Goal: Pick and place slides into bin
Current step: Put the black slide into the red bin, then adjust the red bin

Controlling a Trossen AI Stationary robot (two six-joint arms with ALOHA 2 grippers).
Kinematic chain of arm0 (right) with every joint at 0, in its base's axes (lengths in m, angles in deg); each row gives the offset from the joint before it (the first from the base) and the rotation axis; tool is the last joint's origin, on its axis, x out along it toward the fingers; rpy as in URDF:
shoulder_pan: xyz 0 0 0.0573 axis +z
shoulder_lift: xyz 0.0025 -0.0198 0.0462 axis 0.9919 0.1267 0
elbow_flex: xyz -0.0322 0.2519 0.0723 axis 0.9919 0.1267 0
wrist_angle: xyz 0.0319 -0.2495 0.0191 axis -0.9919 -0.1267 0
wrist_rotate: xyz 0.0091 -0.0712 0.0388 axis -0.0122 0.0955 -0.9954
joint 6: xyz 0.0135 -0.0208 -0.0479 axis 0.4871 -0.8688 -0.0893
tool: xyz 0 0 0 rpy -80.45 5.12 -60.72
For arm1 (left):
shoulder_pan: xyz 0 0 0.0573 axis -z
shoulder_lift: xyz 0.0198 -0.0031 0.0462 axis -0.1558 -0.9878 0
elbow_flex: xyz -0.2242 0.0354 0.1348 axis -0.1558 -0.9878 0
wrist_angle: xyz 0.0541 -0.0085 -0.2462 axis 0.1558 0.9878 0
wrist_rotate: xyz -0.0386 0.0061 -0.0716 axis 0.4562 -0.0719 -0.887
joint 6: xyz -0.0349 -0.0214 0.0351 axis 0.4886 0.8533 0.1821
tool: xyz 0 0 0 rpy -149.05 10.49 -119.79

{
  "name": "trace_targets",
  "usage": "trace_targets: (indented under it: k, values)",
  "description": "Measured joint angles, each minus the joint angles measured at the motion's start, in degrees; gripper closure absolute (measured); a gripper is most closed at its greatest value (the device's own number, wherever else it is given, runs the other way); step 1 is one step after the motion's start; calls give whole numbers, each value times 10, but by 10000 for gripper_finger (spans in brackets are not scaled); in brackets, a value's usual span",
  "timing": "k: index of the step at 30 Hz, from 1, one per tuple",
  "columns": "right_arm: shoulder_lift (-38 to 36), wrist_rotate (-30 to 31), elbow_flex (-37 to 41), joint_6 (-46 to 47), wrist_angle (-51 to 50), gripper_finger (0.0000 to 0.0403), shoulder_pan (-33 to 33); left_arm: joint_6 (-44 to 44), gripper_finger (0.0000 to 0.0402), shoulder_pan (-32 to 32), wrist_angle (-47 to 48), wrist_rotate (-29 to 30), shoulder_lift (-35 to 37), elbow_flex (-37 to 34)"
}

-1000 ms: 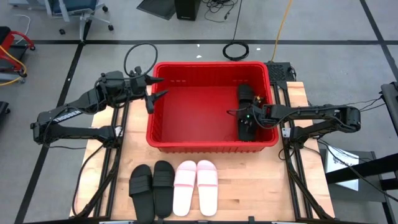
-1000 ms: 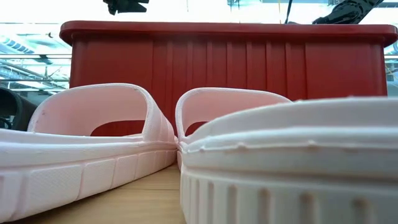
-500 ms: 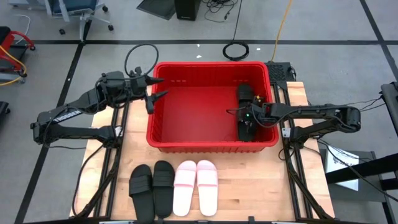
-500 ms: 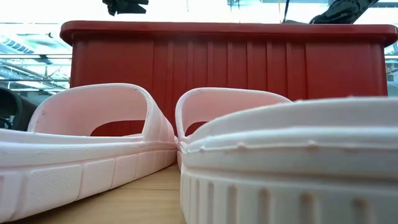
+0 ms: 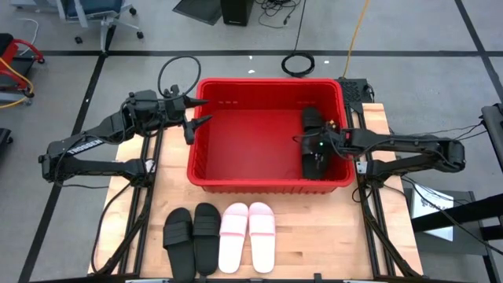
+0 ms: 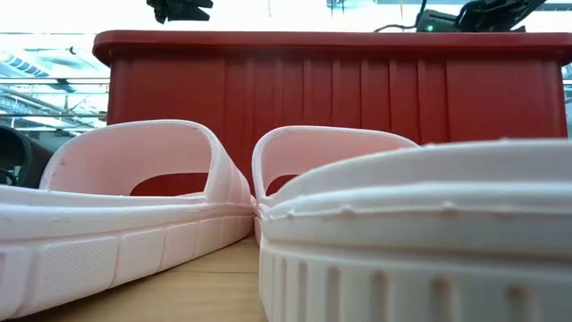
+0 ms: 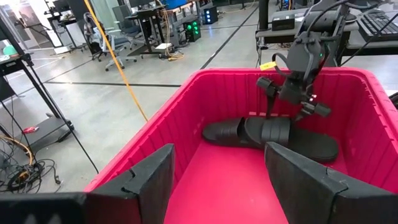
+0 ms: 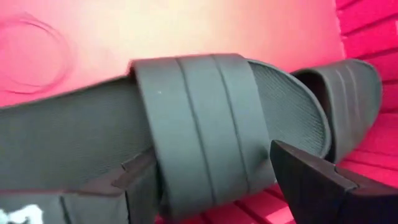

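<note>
Since a moment ago the right gripper (image 5: 317, 149) has let go and lifted slightly, jaws wide, above two black slides (image 5: 313, 145) lying at the right end of the red bin (image 5: 267, 182). The left gripper (image 5: 198, 110) waits wide open at the bin's left rim. Two black slides (image 5: 193, 234) and two pink slides (image 5: 247, 235) remain on the near table (image 5: 330, 236), so roughly a third looks done.

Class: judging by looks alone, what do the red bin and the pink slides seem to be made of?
Red bin: likely moulded plastic with a slight sheen, going by its ribbed walls and thick rim.
Pink slides: probably soft foam or rubber, matte, with grooved sole edges; which of the two cannot be told.
</note>
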Motion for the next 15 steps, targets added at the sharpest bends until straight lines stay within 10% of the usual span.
trace_targets:
  k: [15]
  values:
    - [-58, -21, 0, 8, -3, 137, 19, 7, 151, 0, 0, 0, 0, 0]
